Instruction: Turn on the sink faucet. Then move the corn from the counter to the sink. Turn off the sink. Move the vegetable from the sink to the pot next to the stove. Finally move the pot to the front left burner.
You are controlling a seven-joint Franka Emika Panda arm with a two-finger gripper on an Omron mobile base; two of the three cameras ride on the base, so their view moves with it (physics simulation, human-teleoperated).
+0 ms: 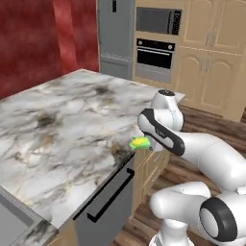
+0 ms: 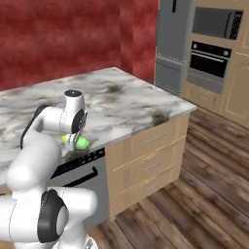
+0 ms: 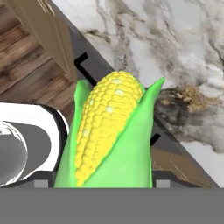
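The corn [image 3: 109,131], a yellow cob in bright green husk, stands close up in the hand view, between my gripper [image 3: 103,181] jaws, whose tips show on either side of it. It hangs over the front edge of the marble counter [image 1: 67,125], seen as a small yellow-green shape [image 1: 140,142] beside my wrist and under my hand [image 2: 80,142]. A corner of the grey sink [image 1: 10,222] shows at the lower left. The faucet, the pot and the stove are out of view.
Below the counter edge is a dark dishwasher front [image 1: 108,204] with a black handle, then tan drawers [image 2: 151,160]. A fridge [image 1: 115,33] and wall ovens [image 1: 153,48] stand across the wooden floor [image 2: 194,204].
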